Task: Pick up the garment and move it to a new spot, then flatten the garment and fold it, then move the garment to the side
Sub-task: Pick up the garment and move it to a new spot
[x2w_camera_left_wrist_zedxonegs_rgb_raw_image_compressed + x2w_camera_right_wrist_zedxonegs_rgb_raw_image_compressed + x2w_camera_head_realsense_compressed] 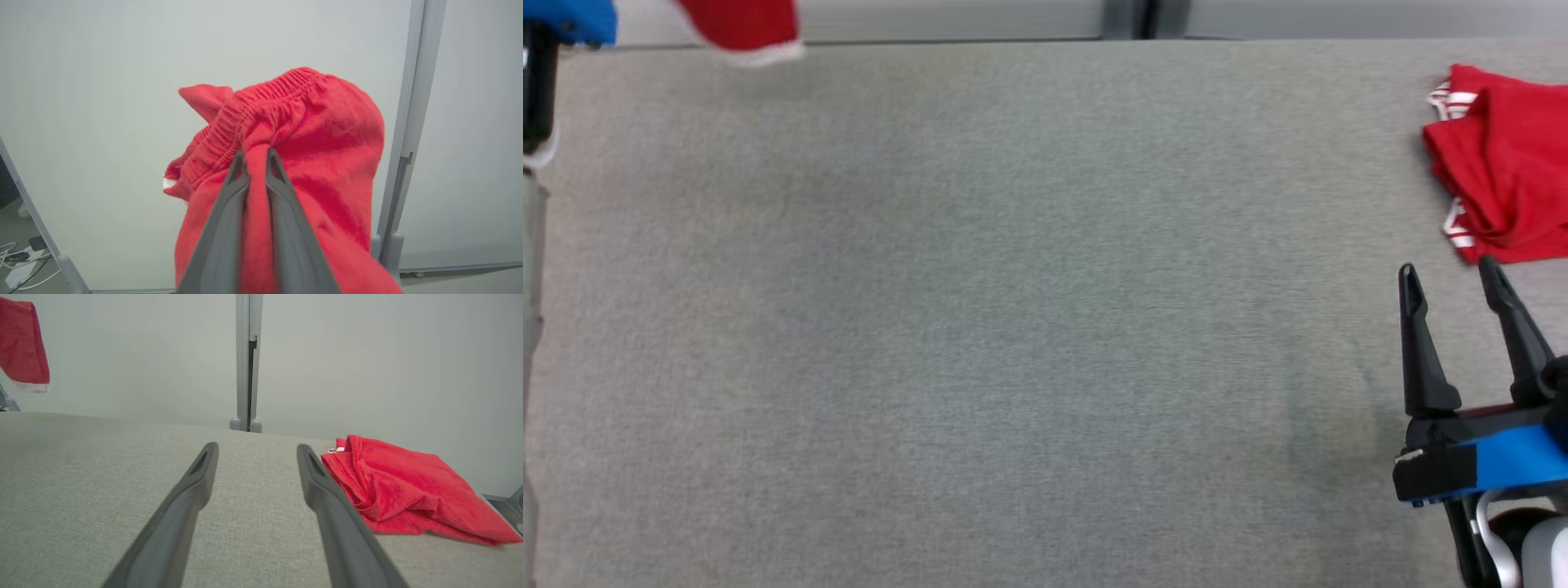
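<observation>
L gripper [255, 152] clamped on red garment [327, 134] by its elastic waistband, held up off the table [980, 310], far left; lower part cut off by frame. R gripper [1448, 267] spread wide, near right, just short of second red cloth [1511, 163] w/ white stripes, partly out of frame.

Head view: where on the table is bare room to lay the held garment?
The grey table is bare from its left edge across the middle to the open right claw. The far right is crowded: a folded red garment lies beyond that claw.
</observation>
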### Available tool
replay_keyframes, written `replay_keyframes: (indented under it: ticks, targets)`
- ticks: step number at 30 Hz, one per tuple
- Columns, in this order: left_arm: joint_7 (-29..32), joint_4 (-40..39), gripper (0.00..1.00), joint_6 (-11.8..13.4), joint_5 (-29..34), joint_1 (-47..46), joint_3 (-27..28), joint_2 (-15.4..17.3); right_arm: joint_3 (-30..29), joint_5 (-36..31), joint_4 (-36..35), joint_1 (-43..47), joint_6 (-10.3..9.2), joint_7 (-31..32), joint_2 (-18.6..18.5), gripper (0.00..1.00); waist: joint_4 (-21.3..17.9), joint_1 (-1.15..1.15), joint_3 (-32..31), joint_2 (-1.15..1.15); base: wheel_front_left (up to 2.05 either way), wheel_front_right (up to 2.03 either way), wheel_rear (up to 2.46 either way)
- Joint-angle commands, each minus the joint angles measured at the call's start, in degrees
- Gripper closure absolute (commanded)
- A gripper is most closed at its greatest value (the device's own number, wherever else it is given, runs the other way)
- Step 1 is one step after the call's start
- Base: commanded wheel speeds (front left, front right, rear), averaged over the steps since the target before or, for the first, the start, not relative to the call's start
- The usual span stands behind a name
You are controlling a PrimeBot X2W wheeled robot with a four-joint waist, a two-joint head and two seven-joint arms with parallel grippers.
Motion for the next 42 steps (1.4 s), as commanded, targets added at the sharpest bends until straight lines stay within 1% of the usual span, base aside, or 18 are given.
replay_keyframes:
  ticks: [1,4,10,13,18,24,28,36,37,38,42]
  targets:
    - [-0.53,-2.35,1.0,0.24,0.97,-1.74,-0.87,-0.97,-0.35,0.45,0.79,1.04,0.03,-0.64,0.48,0.0,-2.84,0.0,-2.5,0.0,0.0,0.0,0.0]
    - [-0.43,-6.33,1.0,0.46,1.72,-2.73,-2.34,-2.71,-0.54,0.99,2.07,1.97,0.03,-1.58,0.87,0.0,-4.96,0.0,-3.52,0.0,0.0,0.0,0.0]
    - [2.0,-13.01,1.0,0.82,2.83,-3.34,-5.98,-6.5,-0.14,3.15,5.18,2.32,0.03,-4.01,1.11,0.0,-9.74,0.0,-4.69,0.0,0.0,0.0,0.0]
    - [3.19,-15.31,1.0,0.89,2.81,-1.64,-7.72,-8.18,0.51,4.85,7.2,2.39,0.03,-5.32,1.11,0.0,-11.72,0.0,-4.94,0.0,0.0,0.0,0.0]
    - [3.6,-17.72,1.0,1.26,2.37,4.3,-10.37,-10.23,1.99,6.55,9.94,2.35,0.03,-7.31,1.1,0.0,-14.31,0.0,-5.2,0.0,0.0,0.0,0.0]
    - [3.59,-17.52,1.0,1.9,2.15,14.32,-14.33,-12.09,2.13,7.08,12.14,2.78,0.03,-8.86,1.09,0.0,-14.77,0.0,-5.9,0.0,0.0,0.0,0.0]
    - [2.72,-15.44,1.0,2.23,2.74,20.56,-16.9,-13.14,2.54,6.87,12.75,2.7,0.03,-8.86,1.1,0.0,-14.16,0.0,-6.37,0.0,0.0,0.0,0.0]
    - [0.7,-10.83,1.0,2.01,3.27,31.46,-22.52,-15.6,2.97,6.2,12.92,2.82,0.03,-8.47,1.07,0.0,-12.14,0.0,-7.12,0.0,0.0,0.0,0.0]
    - [0.26,-10.35,0.69,2.11,3.33,32.38,-23.08,-16.1,2.96,6.19,12.92,2.97,0.03,-8.39,1.07,0.0,-11.81,0.0,-7.21,0.0,0.0,0.0,0.0]
    - [-0.14,-10.04,0.0,2.15,3.54,33.02,-23.69,-16.64,3.03,6.1,12.89,3.04,0.03,-8.29,1.07,0.0,-11.48,0.0,-7.31,0.0,0.0,0.0,0.0]
    - [-3.81,-10.12,0.0,2.31,3.63,34.31,-24.25,-17.78,3.19,5.81,12.87,3.27,0.03,-7.94,1.06,0.0,-10.22,0.0,-8.16,0.0,0.0,0.0,0.0]
